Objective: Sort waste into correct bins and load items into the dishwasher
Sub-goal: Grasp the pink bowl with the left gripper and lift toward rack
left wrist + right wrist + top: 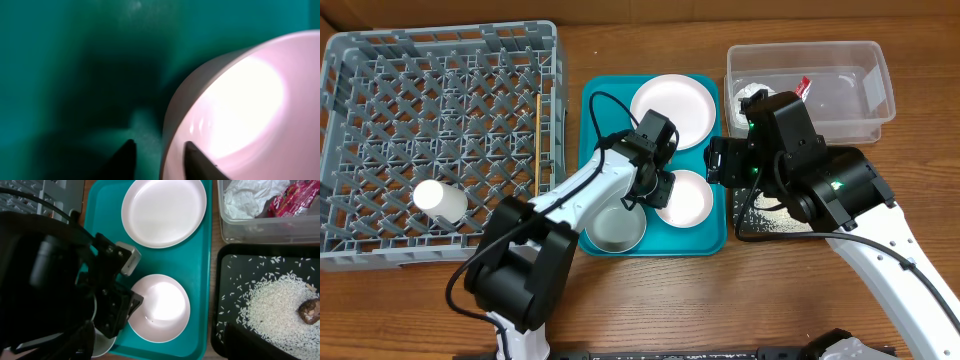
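Note:
My left gripper (656, 186) is closing and straddles the rim of a small pale bowl (685, 199) on the teal tray. In the left wrist view one finger is inside the bowl (240, 100) and one outside, gripper (158, 150). A second bowl (613, 228) and the round plate (672, 108) lie on the same tray. My right gripper (718, 160) hovers open and empty over the tray's right side, gripper (157, 325). The clear tub (865, 95) holds the red wrapper (295, 197) and paper wad (247, 197). The black tray (235, 265) holds rice (280, 305) and a brown scrap (310, 311).
The grey dish rack (360, 60) stands at the left with a white cup (440, 200) and a chopstick (538, 140) in it. The teal tray (595, 100) sits between the rack and the bins. The two arms are close together over the tray.

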Motion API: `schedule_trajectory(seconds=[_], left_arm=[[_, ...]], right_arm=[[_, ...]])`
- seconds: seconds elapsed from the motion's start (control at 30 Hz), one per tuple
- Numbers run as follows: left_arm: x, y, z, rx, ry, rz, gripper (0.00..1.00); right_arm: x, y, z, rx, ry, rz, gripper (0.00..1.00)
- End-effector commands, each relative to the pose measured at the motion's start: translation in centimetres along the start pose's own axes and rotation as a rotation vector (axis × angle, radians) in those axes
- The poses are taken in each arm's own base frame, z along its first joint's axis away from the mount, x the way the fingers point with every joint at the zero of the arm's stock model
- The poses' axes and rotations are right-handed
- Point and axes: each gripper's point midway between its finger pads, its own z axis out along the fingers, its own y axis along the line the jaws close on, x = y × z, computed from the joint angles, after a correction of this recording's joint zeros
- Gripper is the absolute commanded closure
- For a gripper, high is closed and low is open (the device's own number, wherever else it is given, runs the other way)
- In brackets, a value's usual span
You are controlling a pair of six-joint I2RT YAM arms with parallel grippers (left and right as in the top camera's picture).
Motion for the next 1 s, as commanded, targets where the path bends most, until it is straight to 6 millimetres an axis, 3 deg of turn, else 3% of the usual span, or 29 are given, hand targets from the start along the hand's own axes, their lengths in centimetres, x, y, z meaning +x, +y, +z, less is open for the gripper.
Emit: schedule_trajectory(seconds=[0.0,0.1,0.3,0.43,0.6,0.73,0.97], left_arm=[[-0.7,0.1,-0.7,0.018,-0.010,-0.008,0.74],[-2.0,0.1,-2.3,0.019,-0.025,-0.017,0.94],[-6.1,0.2,-9.1,0.016,-0.088,-0.048,0.96],[-7.2,3.3,-14.4,-0.143,-0.130,-0.107,0.96],[-5.6,11.4,-23.1,-0.630,-0.201,-0.270,0.96],[-2.3,15.4,-28.6,-0.940,-0.222,-0.410,0.96],[-0.9,19.2,-30.0,-1.151,-0.235,-0.473,0.96]], right_arm=[[-0.3,0.1,-0.1,-0.006,-0.010,0.007,0.17],[-0.3,0.1,-0.1,-0.006,-0.010,0.007,0.17],[-0.3,0.1,-0.1,-0.006,-0.010,0.007,0.17],[-0.2,0.1,-0.1,-0.004,-0.004,0.007,0.17],[-0.2,0.0,-0.1,-0.003,-0.004,0.007,0.17],[-0.3,0.1,-0.1,-0.005,-0.008,0.007,0.17],[-0.2,0.0,-0.1,-0.003,-0.004,0.006,0.17]])
